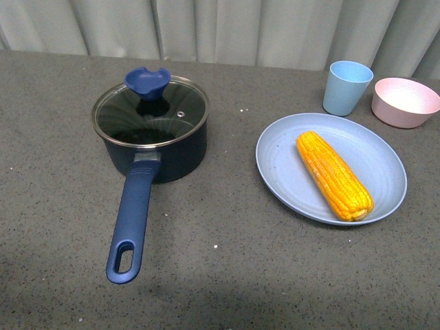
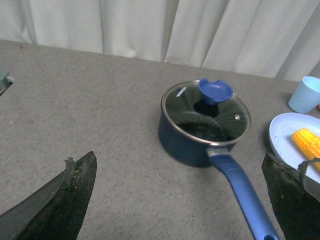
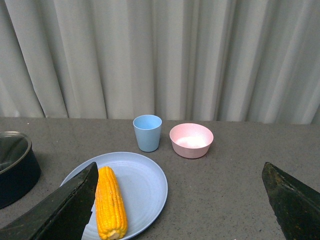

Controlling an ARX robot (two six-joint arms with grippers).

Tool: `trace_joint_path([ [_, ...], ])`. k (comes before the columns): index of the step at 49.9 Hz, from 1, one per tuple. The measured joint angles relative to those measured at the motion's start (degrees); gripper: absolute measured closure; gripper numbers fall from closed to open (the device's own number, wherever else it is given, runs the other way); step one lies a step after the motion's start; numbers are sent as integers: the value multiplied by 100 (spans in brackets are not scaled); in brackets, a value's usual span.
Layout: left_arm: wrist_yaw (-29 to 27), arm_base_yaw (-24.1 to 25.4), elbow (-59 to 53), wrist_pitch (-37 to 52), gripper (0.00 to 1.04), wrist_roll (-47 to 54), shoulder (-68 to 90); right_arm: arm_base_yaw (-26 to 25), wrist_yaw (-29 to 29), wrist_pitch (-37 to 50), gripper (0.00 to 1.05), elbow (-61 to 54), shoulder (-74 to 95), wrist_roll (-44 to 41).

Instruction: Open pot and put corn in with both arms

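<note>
Left jaws spread empty, lidded pot [image 2: 184, 144] ahead between them, right jaws spread empty, corn [image 3: 111, 202] ahead

Soft even light; left wrist view seemingly slightly blurred

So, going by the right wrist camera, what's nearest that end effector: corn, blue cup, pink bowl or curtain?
1. Corn, lying on the plate, nearest the right end effector.
2. Blue cup and pink bowl, side by side beyond the plate: too close to call.
3. Curtain, at the very back.
</note>
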Motion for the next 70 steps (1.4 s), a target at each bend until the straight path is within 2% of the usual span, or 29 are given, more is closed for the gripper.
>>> trace_joint_path([
  [8, -363, -780, 573, 2865, 6, -238, 3449, 0, -2, 0, 9, 0, 0, 0],
  [11, -448, -922, 804, 3327, 6, -227, 4170, 0, 0, 0, 9, 0, 0, 0],
  [23, -516, -1290, 2002, 3974, 6, -101, 6352, 0, -2, 0, 9, 0, 0, 0],
  [31, -529, -1344, 2920, 3928, 6, -42, 7534, 0, 0, 0, 9, 0, 0, 0],
  [58, -520, -1335, 4439, 3742, 6, 22, 8804, 0, 0, 0, 9, 0, 0, 0],
  [70, -721, -1296, 4848, 3622, 6, 96, 9215, 0, 0, 0, 9, 0, 0, 0],
])
